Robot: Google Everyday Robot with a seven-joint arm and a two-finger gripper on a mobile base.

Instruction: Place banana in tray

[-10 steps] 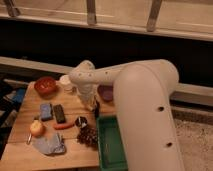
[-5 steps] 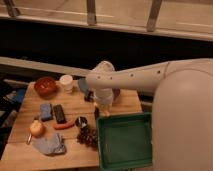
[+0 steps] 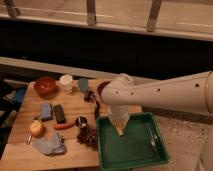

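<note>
The large green tray (image 3: 137, 150) sits at the table's front right corner. My gripper (image 3: 119, 125) hangs from the white arm (image 3: 165, 95) over the tray's back left part, well above its floor. A small pale yellow piece, the banana (image 3: 120, 131), sticks out below the fingers, and the gripper is opening. The banana's upper part is hidden inside the gripper.
On the wooden table (image 3: 25, 155) left of the tray lie a dark grape cluster (image 3: 88, 136), an orange-red stick (image 3: 64, 126), a round yellow-orange fruit (image 3: 36, 128), a grey cloth (image 3: 49, 145), a blue sponge (image 3: 46, 111) and a black block (image 3: 59, 113). A red-brown bowl (image 3: 45, 86) and a white cup (image 3: 66, 81) stand at the back.
The arm has swung right and toward the front. The gripper went from above the table's back middle to over the tray, and it now hangs higher.
</note>
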